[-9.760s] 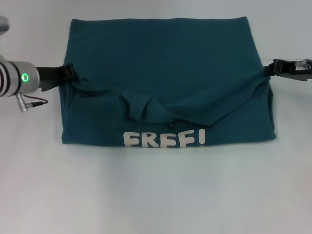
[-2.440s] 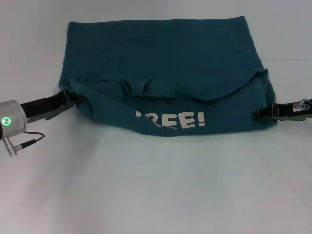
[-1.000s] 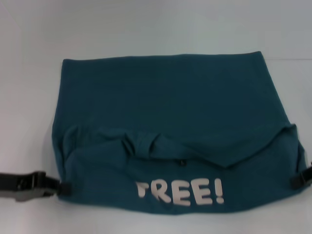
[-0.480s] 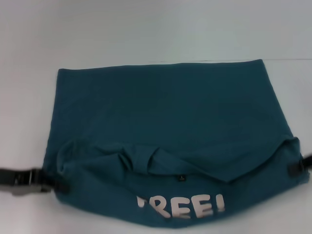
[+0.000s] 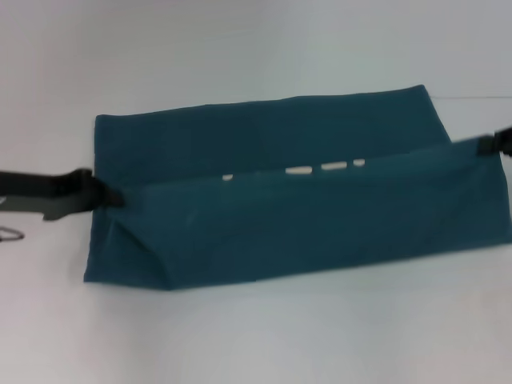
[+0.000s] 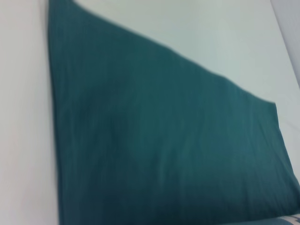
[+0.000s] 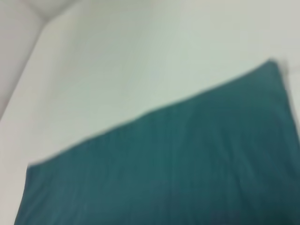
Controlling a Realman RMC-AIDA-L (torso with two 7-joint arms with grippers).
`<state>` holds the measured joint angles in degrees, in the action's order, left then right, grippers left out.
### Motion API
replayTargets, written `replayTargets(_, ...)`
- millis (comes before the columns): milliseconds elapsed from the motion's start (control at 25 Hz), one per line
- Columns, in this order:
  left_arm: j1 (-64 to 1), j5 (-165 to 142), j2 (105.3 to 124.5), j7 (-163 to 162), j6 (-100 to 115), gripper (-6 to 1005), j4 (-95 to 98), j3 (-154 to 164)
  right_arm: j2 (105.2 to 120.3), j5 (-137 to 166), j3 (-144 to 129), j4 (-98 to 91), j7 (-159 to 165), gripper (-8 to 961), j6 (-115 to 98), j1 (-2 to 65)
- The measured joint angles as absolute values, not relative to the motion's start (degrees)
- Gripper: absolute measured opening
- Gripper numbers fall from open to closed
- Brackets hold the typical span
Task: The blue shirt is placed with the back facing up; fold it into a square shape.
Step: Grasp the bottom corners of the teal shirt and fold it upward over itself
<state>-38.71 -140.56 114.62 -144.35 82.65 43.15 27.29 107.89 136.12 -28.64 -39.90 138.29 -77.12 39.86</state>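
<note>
White tabletop under blue shirt; L gripper & R gripper jaws pinch its raised edge

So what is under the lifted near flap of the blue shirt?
Under the flap of the blue shirt only slivers of white lettering show; the rest is covered. The left gripper and right gripper hold its corners.

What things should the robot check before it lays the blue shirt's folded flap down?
1. Left gripper grips the flap's left corner: ok, shut on the cloth.
2. Right gripper grips the right corner: ok, at the frame edge.
3. Lifted flap of the blue shirt is taut between the grippers: ok, straight top edge.
4. White lettering tucked behind the flap: mostly ok, only its bottoms peek out.
5. Flap lines up with the far edge: cannot tell.
6. White table under the shirt: ok.
</note>
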Motion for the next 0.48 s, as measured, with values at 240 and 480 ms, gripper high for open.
replayTargets(240,-42.2,-140.6,115.07,-145.6,75.8,23,42.4,27.3,109.63,134.1,-28.8,-39.3,138.5,45,-67.6,41.9)
replayTargets(480,-45.4,-140.8,114.60,-146.5,65.7,23,38.9,28.4,110.73,134.1,-31.8,-35.4,138.6,45,-54.0,45.1)
